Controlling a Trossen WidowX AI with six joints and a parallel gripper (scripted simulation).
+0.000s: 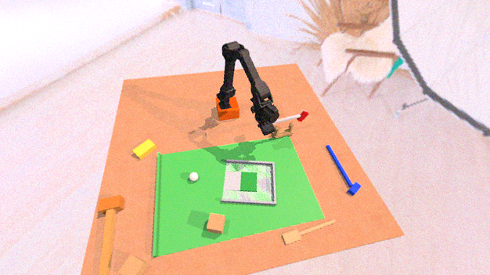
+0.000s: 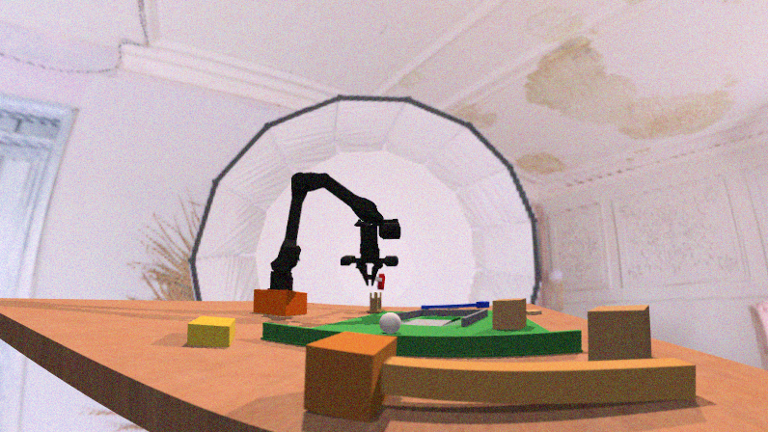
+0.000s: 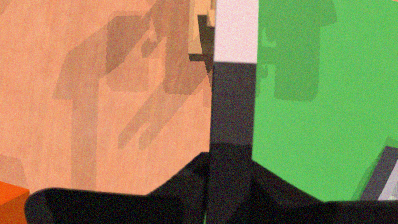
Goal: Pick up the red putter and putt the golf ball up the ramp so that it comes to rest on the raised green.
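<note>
My gripper is shut on the dark grip of the red putter. The putter's white shaft points away from the arm, and its red head is raised above the small wooden stand. The white golf ball rests on the green mat, on the side away from the putter. The grey-walled ramp area has a pale surface with a green square in it.
A wooden block stands on the mat. Around the mat are a yellow block, a large orange mallet, another wooden block, a wooden mallet and a blue mallet.
</note>
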